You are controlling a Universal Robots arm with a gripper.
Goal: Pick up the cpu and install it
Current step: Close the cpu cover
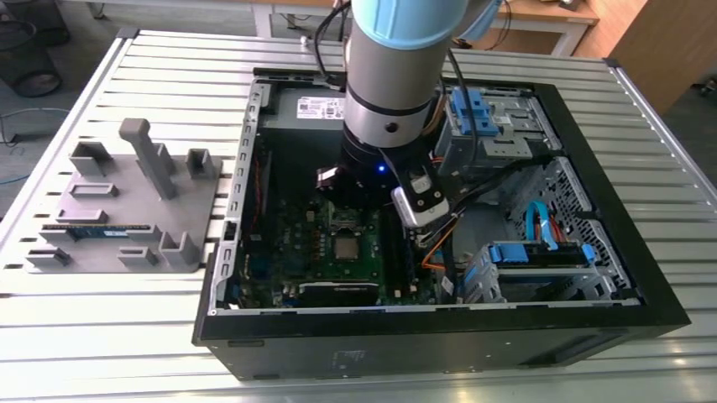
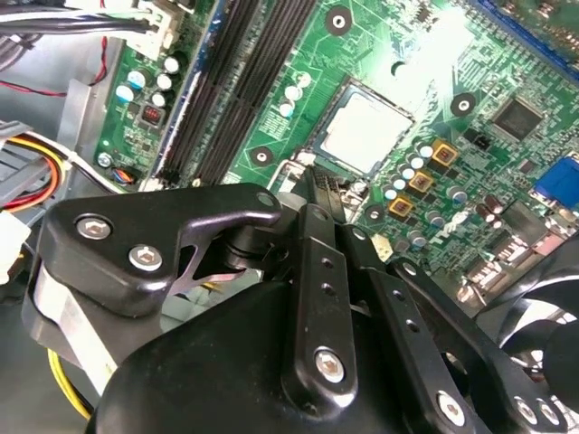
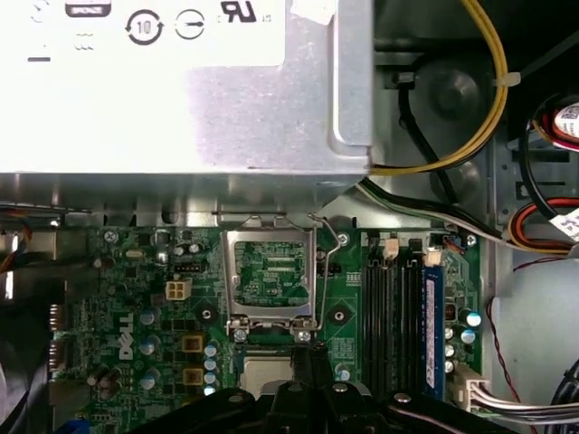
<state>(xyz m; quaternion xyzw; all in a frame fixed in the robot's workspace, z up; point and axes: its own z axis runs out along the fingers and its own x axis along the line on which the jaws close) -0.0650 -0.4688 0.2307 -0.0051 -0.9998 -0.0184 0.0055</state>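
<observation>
The cpu (image 2: 362, 134) is a silver square chip lying flat in its socket on the green motherboard (image 2: 470, 63); it also shows in the exterior view (image 1: 345, 246). In the first wrist view, the cpu (image 3: 264, 371) sits just below the raised silver socket frame (image 3: 271, 276) and is partly hidden by the black fingers. My gripper (image 2: 312, 176) is shut with nothing between its fingers. Its tip hovers by the cpu's corner at the socket's edge; whether it touches is unclear. The arm (image 1: 387, 84) reaches straight down into the open computer case (image 1: 627, 277).
The power supply (image 3: 181, 81) fills the case's far end. Memory slots (image 3: 389, 316) with a blue stick (image 3: 432, 325) lie beside the socket, and loose cables (image 3: 488, 108) run nearby. At the exterior view's left, a grey fixture tray (image 1: 168, 243) holds a memory stick (image 1: 96, 231).
</observation>
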